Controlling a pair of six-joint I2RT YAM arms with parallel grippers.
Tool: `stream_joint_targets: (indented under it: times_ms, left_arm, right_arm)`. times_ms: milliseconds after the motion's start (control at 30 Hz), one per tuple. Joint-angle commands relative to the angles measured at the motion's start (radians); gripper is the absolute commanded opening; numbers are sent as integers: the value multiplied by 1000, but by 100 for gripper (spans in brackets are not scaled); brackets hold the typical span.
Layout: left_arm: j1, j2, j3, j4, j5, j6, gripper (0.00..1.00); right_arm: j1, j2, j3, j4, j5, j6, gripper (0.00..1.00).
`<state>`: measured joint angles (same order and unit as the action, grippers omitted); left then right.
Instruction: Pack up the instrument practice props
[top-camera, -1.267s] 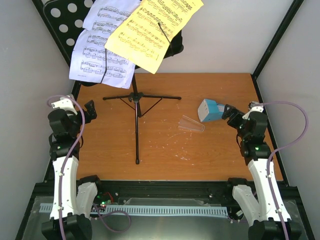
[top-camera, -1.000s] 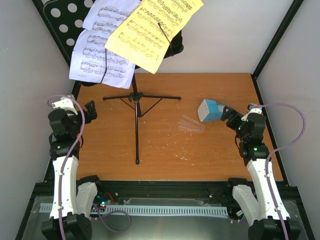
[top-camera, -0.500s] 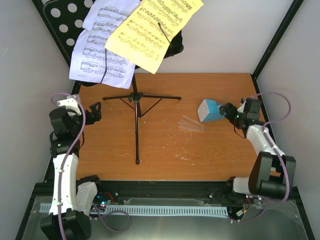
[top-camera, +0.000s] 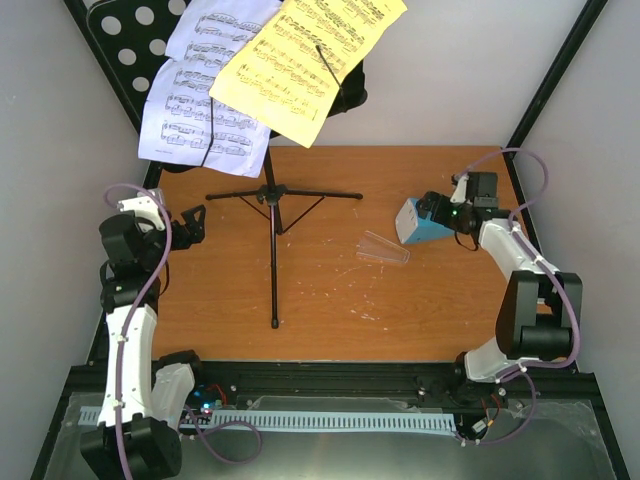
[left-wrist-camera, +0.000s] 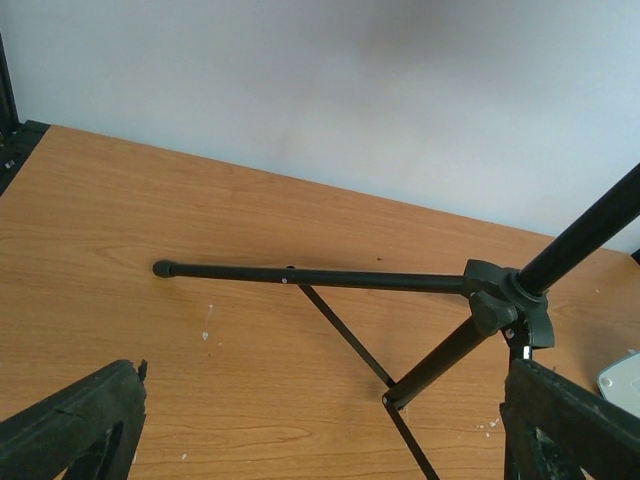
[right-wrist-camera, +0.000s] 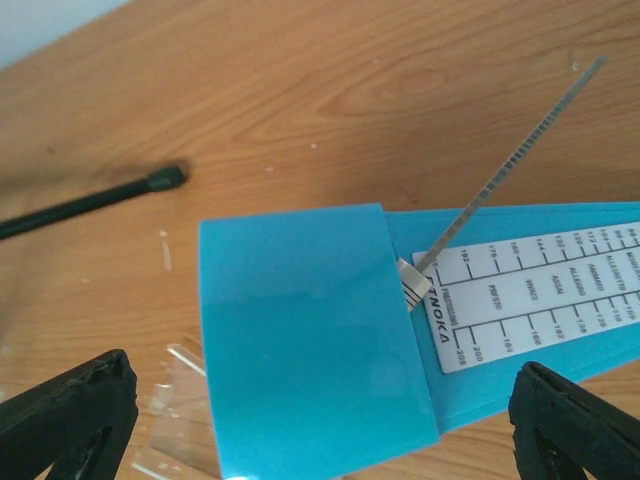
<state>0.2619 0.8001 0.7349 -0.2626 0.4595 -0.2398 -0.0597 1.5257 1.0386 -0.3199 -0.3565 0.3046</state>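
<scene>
Counting one stand (top-camera: 274, 262) | one yellow page (top-camera: 300, 65) | one metronome (top-camera: 418, 222) | left gripper (top-camera: 193, 222), right gripper (top-camera: 437, 210) — released

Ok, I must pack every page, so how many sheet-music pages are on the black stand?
3: a yellow printed paper page in front at the right, and two white paper pages left of it, one higher, one lower. More may be hidden behind them.

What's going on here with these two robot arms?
They're packing up music practice gear. The right end effector is open over the blue metronome on the table, not gripping it yet; its clear cover lies loose beside it. The left end effector hangs open near the music stand, whose sheet-music pages are still on it.
</scene>
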Motion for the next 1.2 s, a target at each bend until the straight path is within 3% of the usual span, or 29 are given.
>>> stream_joint_targets:
  times_ms: [0, 133, 333, 533, 667, 833, 1167]
  left_arm:
    - [3, 3, 13, 14, 25, 24, 96]
    - [3, 18, 18, 11, 27, 23, 95]
    - [3, 24, 16, 10, 33, 22, 94]
    - [3, 30, 16, 10, 36, 22, 94]
    - [3, 39, 18, 10, 37, 21, 93]
    - [4, 46, 19, 8, 39, 22, 92]
    - [3, 51, 21, 5, 35, 23, 92]
  right_arm:
    - [65, 10, 17, -47, 177, -100, 100]
    - [98, 29, 8, -30, 242, -124, 100]
    - [108, 79, 17, -6, 170, -166, 100]
    - [119, 106, 23, -2, 192, -185, 97]
    - [138, 117, 25, 13, 197, -196, 82]
    - [157, 127, 27, 16, 232, -208, 78]
    - [190, 67, -2, 26, 310, -209, 52]
